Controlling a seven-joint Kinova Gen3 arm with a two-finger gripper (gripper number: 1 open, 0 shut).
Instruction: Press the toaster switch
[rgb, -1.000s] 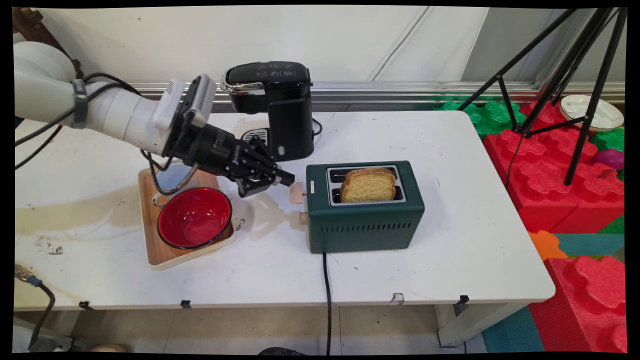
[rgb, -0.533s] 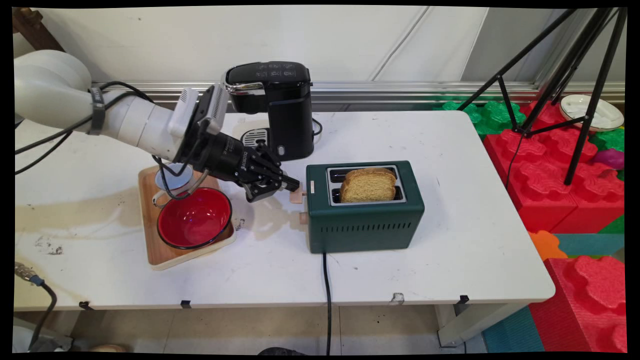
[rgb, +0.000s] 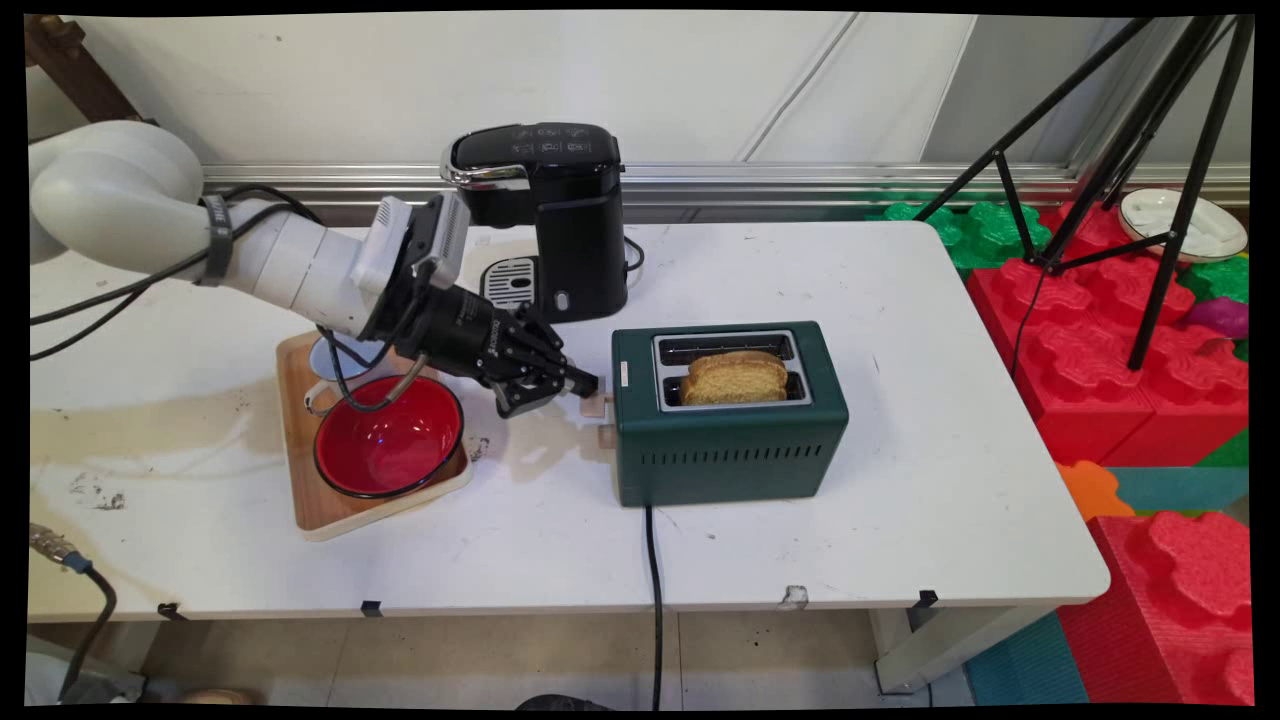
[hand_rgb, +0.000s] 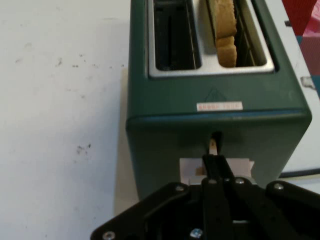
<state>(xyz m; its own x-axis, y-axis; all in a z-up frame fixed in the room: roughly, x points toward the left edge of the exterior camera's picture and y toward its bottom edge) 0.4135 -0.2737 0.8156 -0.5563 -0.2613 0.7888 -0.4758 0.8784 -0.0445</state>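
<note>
Lowered since the earlier frames: toaster lever pushed down by the claw, bread slice sunk deeper into its slot.

Claw: fingers clenched together, tips resting on the pale lever at the toaster's left end.
Toaster: green, two slots, mid-worktop; bread in the near slot, far slot empty; black cord running off the worktop's near edge.
Left of toaster: wooden tray carrying a red bowl and, behind it, a mug partly hidden by the arm.
Behind toaster, to its left: black coffee machine.
Worktop: white, stained left of the tray.
</note>
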